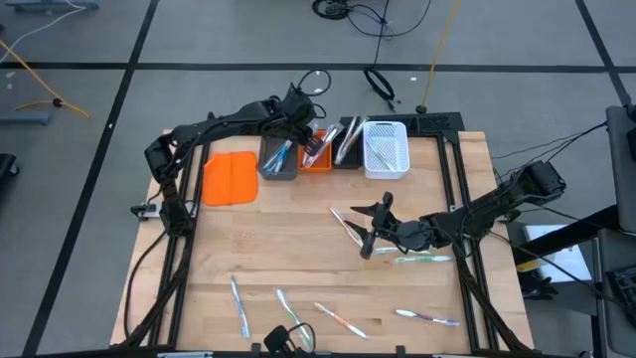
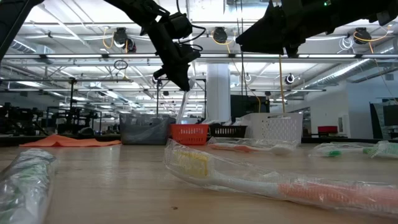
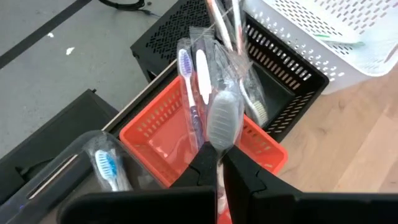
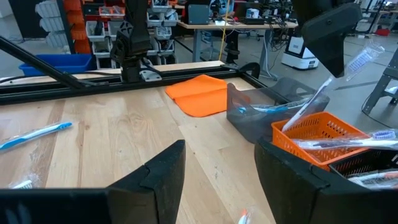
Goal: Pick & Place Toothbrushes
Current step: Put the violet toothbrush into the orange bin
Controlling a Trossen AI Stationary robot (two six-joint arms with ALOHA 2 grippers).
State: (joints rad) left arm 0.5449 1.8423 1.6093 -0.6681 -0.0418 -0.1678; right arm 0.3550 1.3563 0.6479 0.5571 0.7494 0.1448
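My left gripper [image 1: 298,117] is at the table's far edge, over the orange bin [image 1: 316,159], shut on a clear-wrapped toothbrush [image 3: 211,106]. My right gripper [image 1: 373,224] hovers open over the middle of the table, beside a loose toothbrush [image 1: 348,225], and touches nothing. In the right wrist view its fingers [image 4: 165,171] stand part open and face the table's left side. Several more toothbrushes lie flat on the wood, such as one [image 1: 422,259] near the right gripper and one [image 1: 238,303] by the near edge. The grey bin [image 1: 278,159] and the black bin [image 1: 348,144] hold toothbrushes. My left gripper pinches the wrapped toothbrush near its upper end [image 3: 217,158] between both fingers, coming from above and slanting down. The toothbrush [image 2: 182,106] hangs tilted below the fingers. Its lower end reaches into the orange bin [image 4: 289,126].
Several bins stand in a row along the far edge: grey, orange, black and white mesh [image 1: 386,149]. An orange mat [image 1: 231,177] lies flat to their left. Bare wood [image 1: 288,234] spreads between the bins and the near toothbrushes. A dark frame rail [image 1: 459,199] borders the right side.
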